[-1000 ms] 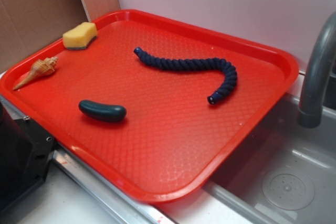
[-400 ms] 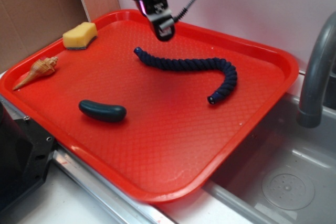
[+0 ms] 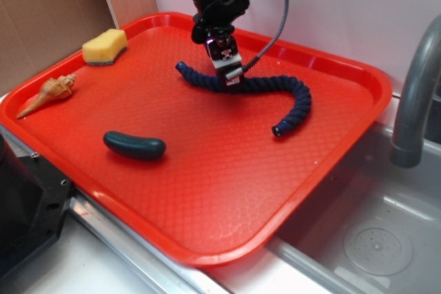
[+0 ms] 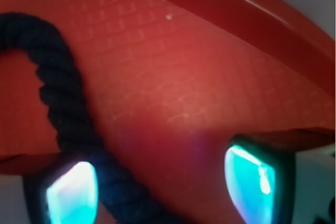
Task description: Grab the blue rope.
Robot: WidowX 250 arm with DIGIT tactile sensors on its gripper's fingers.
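Exterior view: a red tray (image 3: 207, 191) with a textured floor sits beside a grey sink basin (image 3: 372, 239) and a grey faucet (image 3: 417, 94). The blue rope (image 3: 265, 87) lies flat on the far half of the tray; its long axis runs roughly left to right across the tray, from a capped end (image 3: 180, 67) pointing toward the far-left corner, through a gently wavy middle stretch, to a hooked right-hand portion that curls back toward the camera and finishes in a second capped end (image 3: 277, 131) pointing toward the near-left. The gripper (image 3: 227, 74), on a black arm carrying a trailing cable (image 3: 275, 29), is lowered directly over the left part of the rope, near the first capped end, with its tip at rope level. Wrist view: the fingers (image 4: 71, 192) stand well apart, each showing a glowing cyan pad; the rope (image 4: 58, 98) runs up and away from beside the left pad, curving at the upper left, and lies inside the gap close to that pad, while the right pad (image 4: 251, 184) is clear of it over bare tray. The pincer is thus wide, not closed on anything. Elsewhere on the tray: a yellow sponge (image 3: 105, 47) at the far-left corner, a tan seashell (image 3: 49, 93) by the left rim, and a dark green cucumber-shaped object (image 3: 134, 145) in the near-left area, all well apart from the rope.
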